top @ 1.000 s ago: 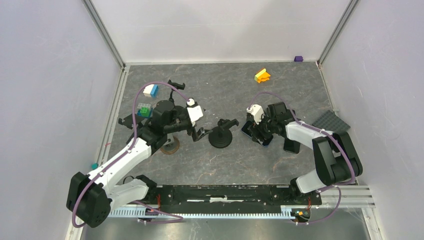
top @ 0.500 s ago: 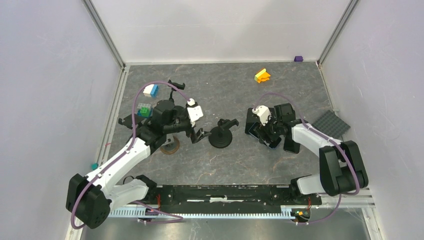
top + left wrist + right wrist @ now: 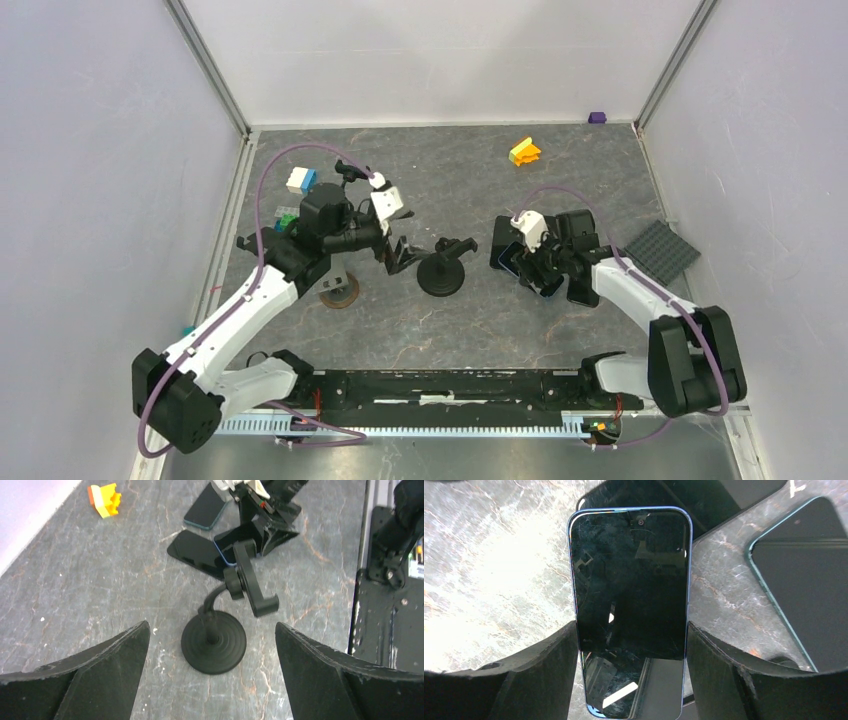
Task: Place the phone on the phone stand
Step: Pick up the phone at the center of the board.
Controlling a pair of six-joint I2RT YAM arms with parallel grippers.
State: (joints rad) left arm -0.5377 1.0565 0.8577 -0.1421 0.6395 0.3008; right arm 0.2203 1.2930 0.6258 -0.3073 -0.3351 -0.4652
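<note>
a: what's on the grey marbled bench (image 3: 560, 170)?
b: two arms. the left hand (image 3: 402, 255), fingers wide apart and holding nothing, hovers just left of the black phone stand (image 3: 441, 270). the stand is upright mid-bench with its cradle bare.
a: and the right hand (image 3: 631, 625)?
b: right of the stand, down over a cluster of phones. its fingers are clamped on the long edges of the blue-rimmed phone (image 3: 631, 580), screen up. whether that phone is off the bench i can't tell.
a: anything crowding it?
b: a dark phone (image 3: 704, 495) lies partly under it on the left, and a teal-rimmed phone (image 3: 804, 590) sits just beside it. a grey studded plate (image 3: 661, 250) lies further right by the wall.
a: smaller bits?
b: a brown disc (image 3: 340, 293) by the left arm, a blue-and-white block (image 3: 300, 180) far left, a yellow-orange block (image 3: 523, 151) at the back just right of centre, and a tiny purple block (image 3: 597, 117) in the far corner.
</note>
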